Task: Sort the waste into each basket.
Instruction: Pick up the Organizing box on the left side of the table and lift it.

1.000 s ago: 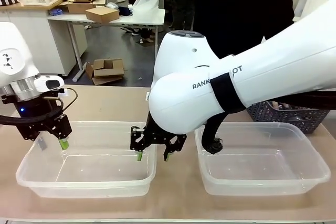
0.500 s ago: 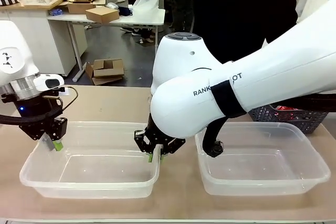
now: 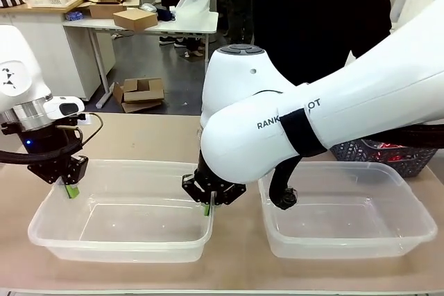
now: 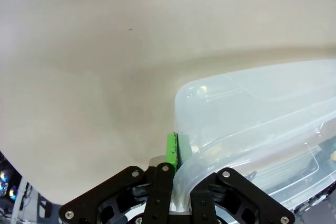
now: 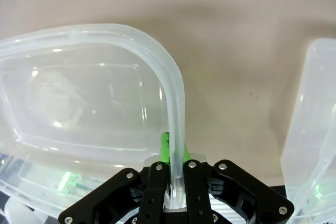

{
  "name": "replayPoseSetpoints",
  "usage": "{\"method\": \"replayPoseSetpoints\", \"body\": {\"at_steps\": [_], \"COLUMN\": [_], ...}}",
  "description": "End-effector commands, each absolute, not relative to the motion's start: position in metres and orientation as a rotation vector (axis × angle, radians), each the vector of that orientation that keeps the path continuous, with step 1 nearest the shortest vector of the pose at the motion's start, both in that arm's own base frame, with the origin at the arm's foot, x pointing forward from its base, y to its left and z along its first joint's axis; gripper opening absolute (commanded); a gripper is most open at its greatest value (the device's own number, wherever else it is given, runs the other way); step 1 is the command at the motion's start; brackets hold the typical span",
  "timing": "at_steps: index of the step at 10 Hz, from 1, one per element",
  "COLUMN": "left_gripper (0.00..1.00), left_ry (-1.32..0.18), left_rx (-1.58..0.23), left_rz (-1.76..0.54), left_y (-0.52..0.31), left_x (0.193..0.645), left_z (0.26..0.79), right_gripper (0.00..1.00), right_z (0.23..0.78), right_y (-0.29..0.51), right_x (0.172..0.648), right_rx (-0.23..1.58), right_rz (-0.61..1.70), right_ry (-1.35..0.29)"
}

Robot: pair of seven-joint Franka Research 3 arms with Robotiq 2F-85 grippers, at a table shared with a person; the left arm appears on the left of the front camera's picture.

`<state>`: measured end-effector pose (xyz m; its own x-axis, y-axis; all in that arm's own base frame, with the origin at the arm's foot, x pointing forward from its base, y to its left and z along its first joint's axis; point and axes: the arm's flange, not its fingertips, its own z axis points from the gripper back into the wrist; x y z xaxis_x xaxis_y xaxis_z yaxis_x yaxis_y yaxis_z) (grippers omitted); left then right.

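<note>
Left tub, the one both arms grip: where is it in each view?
Front: left tub, lower left.
Left wrist: lower right, rim between left fingers.
Right wrist: left half, rim between right fingers.
Shared landmark: tan table under it.

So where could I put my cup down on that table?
Bare tabletop: the far strip behind the left tub. The right tub is empty inside too. Crowded: the gap between the tubs, where the right gripper clamps the left tub's rim, and that tub's other end, clamped by the left gripper.
</note>
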<state>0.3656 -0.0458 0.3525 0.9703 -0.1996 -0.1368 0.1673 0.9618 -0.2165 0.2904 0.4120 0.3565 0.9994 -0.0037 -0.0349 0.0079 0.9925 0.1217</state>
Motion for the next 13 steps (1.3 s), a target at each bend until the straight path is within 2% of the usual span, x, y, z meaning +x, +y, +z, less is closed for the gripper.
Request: {"method": "replayPoseSetpoints", "body": {"at_steps": [1,3,6,9,10,13], "left_gripper": [0.00,0.00,0.00,0.00,0.00,0.00], "left_ry": [0.121,0.103,-0.004,-0.068,-0.040,-0.040], "left_rx": [-0.210,-0.164,-0.104,-0.184,-0.193,-0.193], "left_rz": [-0.141,-0.103,-0.116,-0.023,-0.131,-0.131], "left_y": [-0.050,-0.060,-0.063,-0.037,-0.068,-0.068], "left_x": [0.282,0.301,0.333,0.363,0.330,0.330], "left_z": [0.325,0.368,0.477,0.554,0.524,0.524], "right_gripper": [0.00,0.00,0.00,0.00,0.00,0.00], "right_z": [0.363,0.413,0.509,0.536,0.534,0.534], "right_y": [0.418,0.406,0.387,0.376,0.391,0.391], "right_x": [0.289,0.292,0.308,0.313,0.306,0.306], "right_rx": [0.107,0.077,0.054,0.058,0.072,0.072], "right_rz": [-0.011,0.010,0.013,0.042,0.005,0.005], "right_ry": [0.028,0.047,0.064,0.066,0.035,0.035]}}
